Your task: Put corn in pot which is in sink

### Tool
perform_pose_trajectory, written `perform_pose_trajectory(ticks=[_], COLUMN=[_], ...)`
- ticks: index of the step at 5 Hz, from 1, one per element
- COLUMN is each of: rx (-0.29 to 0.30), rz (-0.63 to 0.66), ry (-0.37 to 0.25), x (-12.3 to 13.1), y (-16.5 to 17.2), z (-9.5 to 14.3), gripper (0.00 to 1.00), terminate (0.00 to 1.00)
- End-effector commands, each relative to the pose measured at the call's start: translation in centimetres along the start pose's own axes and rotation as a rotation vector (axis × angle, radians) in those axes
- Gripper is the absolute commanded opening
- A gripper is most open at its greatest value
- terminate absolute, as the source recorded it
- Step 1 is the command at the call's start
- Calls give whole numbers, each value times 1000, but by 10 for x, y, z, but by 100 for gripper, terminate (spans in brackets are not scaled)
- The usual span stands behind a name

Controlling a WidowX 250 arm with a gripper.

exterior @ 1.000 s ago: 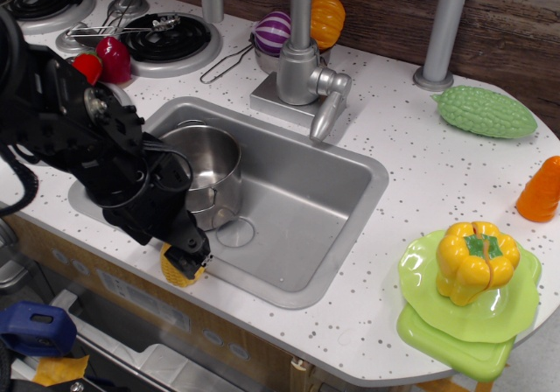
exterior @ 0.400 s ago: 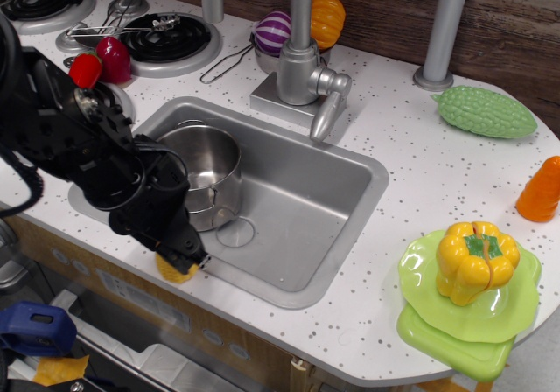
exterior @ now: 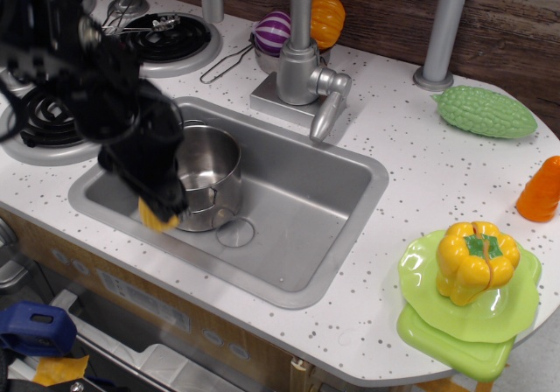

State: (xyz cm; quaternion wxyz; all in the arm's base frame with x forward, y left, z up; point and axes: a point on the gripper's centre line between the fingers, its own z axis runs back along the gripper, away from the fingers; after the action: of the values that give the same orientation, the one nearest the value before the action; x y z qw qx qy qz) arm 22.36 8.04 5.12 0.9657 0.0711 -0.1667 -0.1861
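Observation:
The black gripper is shut on the small yellow corn, of which only the lower end shows below the fingers. It holds the corn lifted above the front left part of the grey sink, just left of the shiny steel pot. The pot stands upright in the sink's left half, beside the round drain ring. The black arm covers the pot's left rim.
A grey faucet stands behind the sink. Stove burners are at the back left. A yellow bell pepper on green plates, an orange cone and a green gourd are at the right.
The gripper has lifted the corn off the counter's front edge and moved it up and back toward the pot. The arm has swung back over the stove side.

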Motion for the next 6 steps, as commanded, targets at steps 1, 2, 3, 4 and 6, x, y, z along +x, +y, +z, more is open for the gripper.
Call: perform_pose_trajectory(ticks=[1,2,3,4,6], rx=[0,-22,-48,-35,-8], rz=[-106,-154,-197,-264,-372], ry=[-38,-52,-69,-91,-145], x=[18,27,32,35,42], y=[37,55,66,72,77], z=[-2,-10,-15,-19,-24], gripper=[0,0,0,100,100], terminate=[0,0,0,0,0])
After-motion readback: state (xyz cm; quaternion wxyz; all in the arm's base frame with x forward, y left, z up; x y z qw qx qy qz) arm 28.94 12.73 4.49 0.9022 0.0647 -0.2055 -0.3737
